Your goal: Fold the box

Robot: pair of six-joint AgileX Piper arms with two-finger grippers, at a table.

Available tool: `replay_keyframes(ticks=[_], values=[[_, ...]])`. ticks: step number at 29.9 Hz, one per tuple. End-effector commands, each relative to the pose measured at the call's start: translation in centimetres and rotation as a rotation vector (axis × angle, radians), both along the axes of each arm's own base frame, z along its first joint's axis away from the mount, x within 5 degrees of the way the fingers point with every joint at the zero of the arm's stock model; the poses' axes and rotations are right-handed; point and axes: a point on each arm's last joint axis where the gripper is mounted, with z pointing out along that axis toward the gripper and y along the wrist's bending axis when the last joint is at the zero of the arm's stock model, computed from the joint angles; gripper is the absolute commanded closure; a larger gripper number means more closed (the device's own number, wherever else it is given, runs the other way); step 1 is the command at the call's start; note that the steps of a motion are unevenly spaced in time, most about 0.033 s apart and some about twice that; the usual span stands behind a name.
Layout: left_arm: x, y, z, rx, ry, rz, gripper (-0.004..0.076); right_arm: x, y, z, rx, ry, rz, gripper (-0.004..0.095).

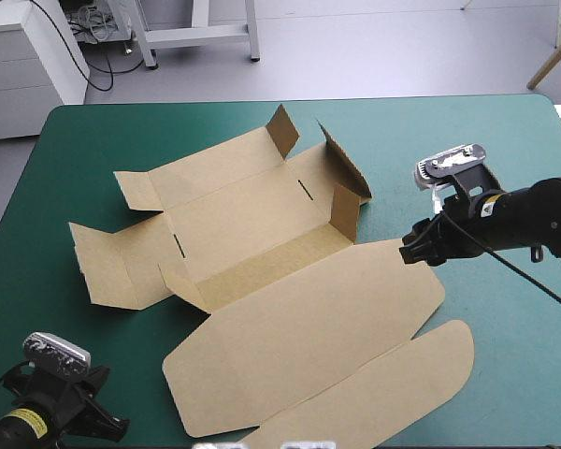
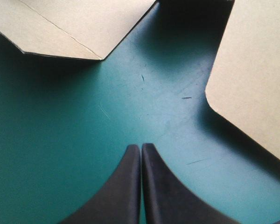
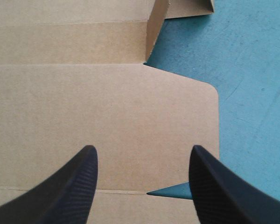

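Box (image 3: 107, 107) likely stiff, light: pinch the lid edge beside the spread right hand (image 3: 142, 150); left hand (image 2: 141, 147) pressed together.

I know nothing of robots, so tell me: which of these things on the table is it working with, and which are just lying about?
For the job: box; left gripper, shut; right gripper, open over the box.
Just there: teal-green cover.
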Motion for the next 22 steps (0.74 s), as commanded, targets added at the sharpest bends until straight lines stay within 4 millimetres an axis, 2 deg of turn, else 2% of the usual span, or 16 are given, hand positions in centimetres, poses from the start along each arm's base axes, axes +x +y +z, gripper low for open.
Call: replay_keyframes(ticks=[1, 8, 13, 22], values=[[0.4, -0.2, 0.9, -0.032, -0.058, 0.006, 0.0734, -0.5, 0.3, 1.5, 0.079, -0.077, 0.002, 0.0342], [0.4, -0.2, 0.9, -0.032, -0.058, 0.006, 0.0734, -0.3, 0.4, 1.8, 0.115, -0.102, -0.007, 0.0342], [0.4, -0.2, 0.9, -0.032, -0.058, 0.006, 0.0734, 0.8, 0.6, 1.7, 0.122, -0.120, -0.018, 0.0344], [0.4, -0.2, 0.9, -0.032, -0.058, 0.006, 0.0734, 6.2, 1.9, 1.3, 0.096, -0.130, 0.019, 0.0346]])
